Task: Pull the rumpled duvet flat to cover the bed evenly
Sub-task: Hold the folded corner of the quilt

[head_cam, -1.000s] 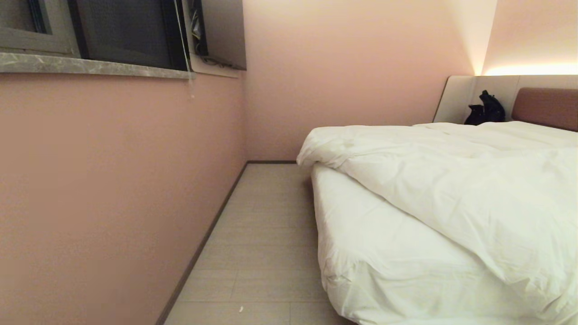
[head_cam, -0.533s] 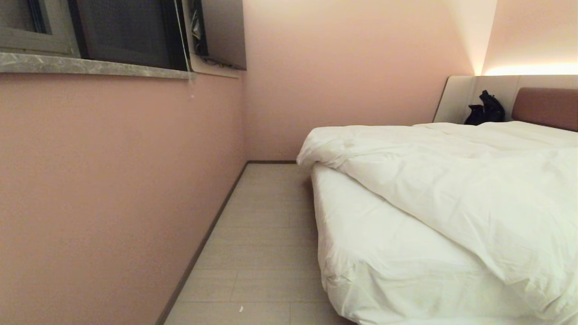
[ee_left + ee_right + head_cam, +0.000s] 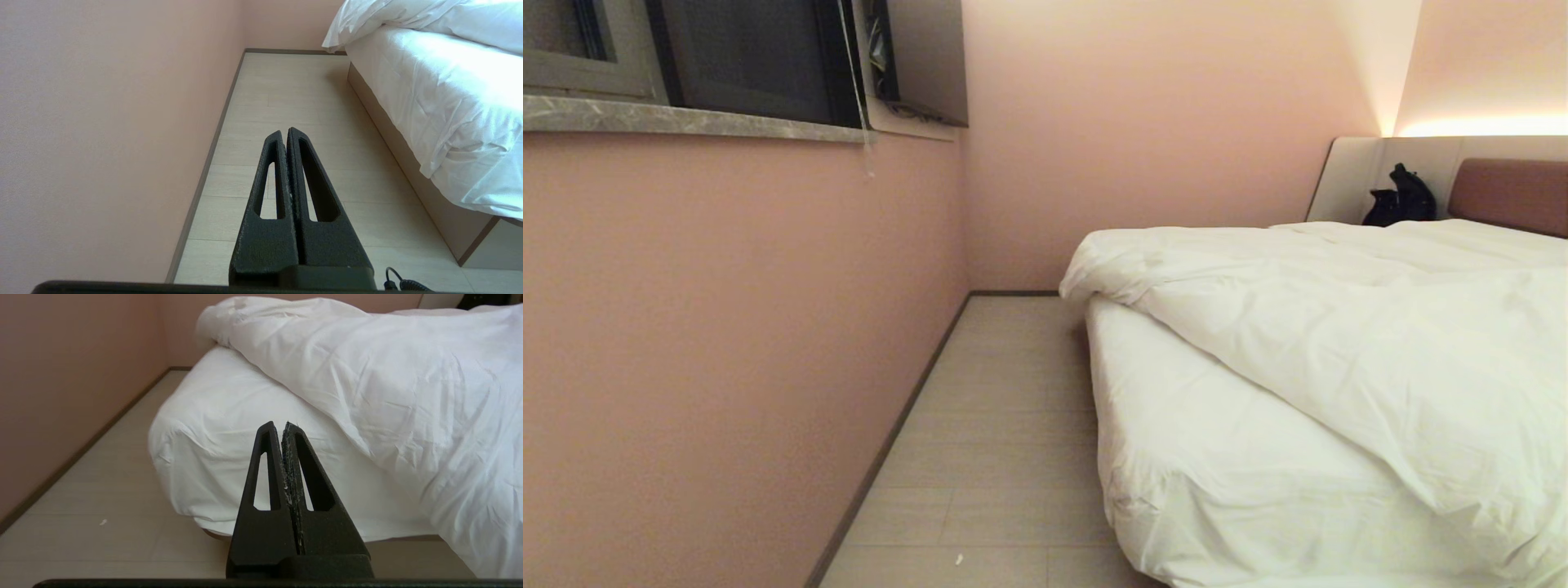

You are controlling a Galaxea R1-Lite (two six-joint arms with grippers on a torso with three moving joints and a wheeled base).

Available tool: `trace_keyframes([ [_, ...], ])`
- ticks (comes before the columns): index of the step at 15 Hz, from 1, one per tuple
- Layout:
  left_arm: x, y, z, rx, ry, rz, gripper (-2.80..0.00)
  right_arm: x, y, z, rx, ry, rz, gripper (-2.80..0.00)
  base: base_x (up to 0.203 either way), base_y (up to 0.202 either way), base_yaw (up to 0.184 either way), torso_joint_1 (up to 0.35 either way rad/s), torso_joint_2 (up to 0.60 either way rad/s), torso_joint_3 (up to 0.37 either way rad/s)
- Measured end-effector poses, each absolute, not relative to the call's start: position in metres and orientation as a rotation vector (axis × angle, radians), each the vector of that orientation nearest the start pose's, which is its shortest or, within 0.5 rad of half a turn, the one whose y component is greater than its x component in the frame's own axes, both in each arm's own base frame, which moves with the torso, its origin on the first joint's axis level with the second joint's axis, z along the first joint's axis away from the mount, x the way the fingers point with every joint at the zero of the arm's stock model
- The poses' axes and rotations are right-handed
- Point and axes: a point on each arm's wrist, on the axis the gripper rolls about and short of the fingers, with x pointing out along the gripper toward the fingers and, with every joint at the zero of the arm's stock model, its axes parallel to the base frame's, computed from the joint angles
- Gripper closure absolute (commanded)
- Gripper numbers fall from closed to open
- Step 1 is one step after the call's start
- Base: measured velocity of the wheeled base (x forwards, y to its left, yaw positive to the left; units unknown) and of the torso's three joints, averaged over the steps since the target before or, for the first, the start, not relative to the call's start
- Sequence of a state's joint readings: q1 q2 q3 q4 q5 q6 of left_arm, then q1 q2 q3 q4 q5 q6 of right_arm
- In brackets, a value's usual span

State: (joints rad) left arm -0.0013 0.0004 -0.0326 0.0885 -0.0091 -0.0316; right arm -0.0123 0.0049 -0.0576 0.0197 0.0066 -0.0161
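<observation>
Nearest in the left wrist view, the left hand [image 3: 286, 132] is clenched with its two black fingers pressed together, grasping nothing, hanging over the pale plank floor [image 3: 310, 118] in the aisle between the pink wall [image 3: 114, 122] and the bed [image 3: 429, 98]. In the right wrist view the right hand [image 3: 282, 426] is likewise clenched on nothing, its tips in the lower middle of the frame, pointing at the near corner of the mattress without touching it. Neither hand shows in the head view. There, the bed fills the lower right of the frame, its near corner and left side bare, covered only by the taut white sheet [image 3: 1217, 457]. The duvet [image 3: 1339, 327] lies bunched above that, across the right half of the frame: its edge runs on a slant from a rounded, folded corner at middle frame, overhanging the far left side of the mattress, down to the lower right edge, so the sheet shows as a wedge below it. Farther back, at the upper right, a reddish-brown headboard [image 3: 1511, 192] stands beside a pale panel [image 3: 1356, 180], and a small black object [image 3: 1401, 198] sits against the panel, just behind the bedding. At the upper left of the frame a grey stone sill [image 3: 686, 121] runs under a dark window [image 3: 743, 53].
</observation>
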Motion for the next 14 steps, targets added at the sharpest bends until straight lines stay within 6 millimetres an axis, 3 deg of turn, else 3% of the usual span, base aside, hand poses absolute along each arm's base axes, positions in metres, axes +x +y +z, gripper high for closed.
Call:
trace_keyframes([
  [4,-0.025,0.000,0.075,-0.032,0.057,-0.010,0.00,-0.040,0.001,0.153,0.041,-0.113,0.019,0.00,0.000,0.000,0.000,0.000,0.00,0.000],
  [7,-0.025,0.000,0.075,-0.032,0.057,-0.010,0.00,-0.025,0.001,0.193,0.108,-0.033,0.032,0.00,0.000,0.000,0.000,0.000,0.00,0.000],
  [11,-0.025,0.000,0.075,-0.032,0.057,-0.010,0.00,0.027,0.000,0.229,0.183,0.121,0.006,0.00,0.000,0.000,0.000,0.000,0.00,0.000],
  [14,-0.025,0.000,0.075,-0.031,0.057,-0.010,0.00,0.096,-0.007,0.254,0.251,0.226,-0.090,0.00,0.000,0.000,0.000,0.000,0.00,0.000],
])
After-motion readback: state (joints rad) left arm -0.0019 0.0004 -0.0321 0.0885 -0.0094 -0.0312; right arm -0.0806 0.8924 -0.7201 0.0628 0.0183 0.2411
